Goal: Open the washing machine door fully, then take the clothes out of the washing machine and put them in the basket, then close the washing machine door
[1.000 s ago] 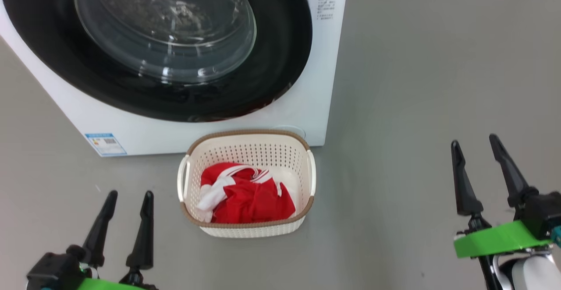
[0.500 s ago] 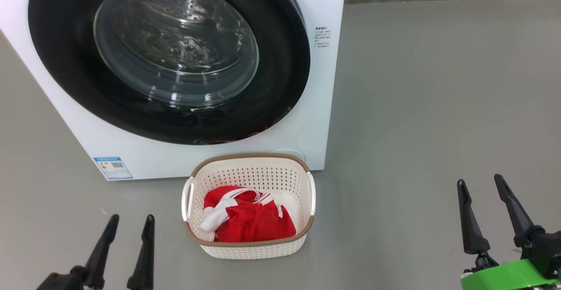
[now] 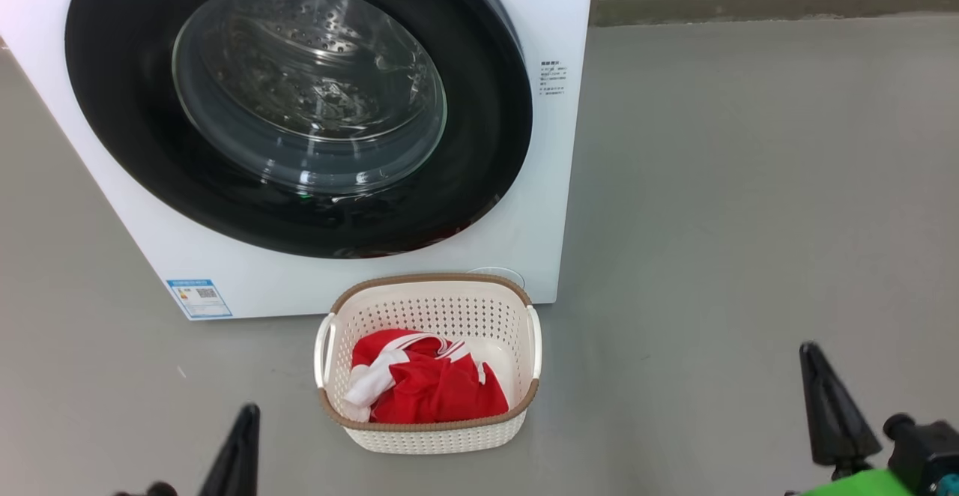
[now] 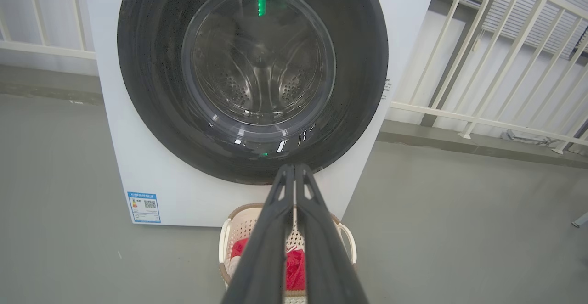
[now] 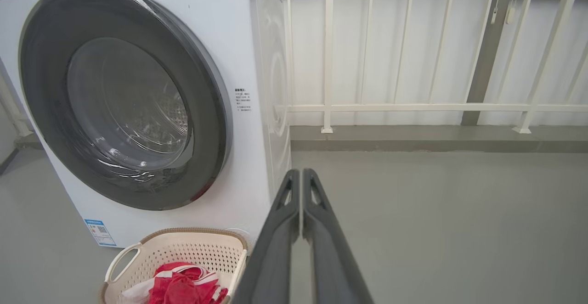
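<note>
Both grippers are going from spread to clenched since the earlier frame: left gripper point(image 4: 294, 168) and right gripper point(image 5: 301, 173) are now pressing their fingers together on nothing. Head camera is also tilting up, so the whole picture is sliding down and the grippers are dropping to the near edge; that is camera motion, not the things moving. Basket point(image 3: 431, 280) is sitting on the floor point(image 3: 749, 219) just near of the washer point(image 3: 551, 204), towards its right side, same spot against it as before. Clothes point(image 3: 434, 387) are lying inside the basket, red heap towards its near wall. Door point(image 3: 479, 121) is lying flush against the washer front, looking shut, and the drum behind the glass is looking empty. Judging by that, the last step, closing the door, is looking done and the arms are pulling back to rest. Next move is probably calling for nothing beyond parking both arms clear of the basket, perhaps checking that the door is latching properly.
</note>
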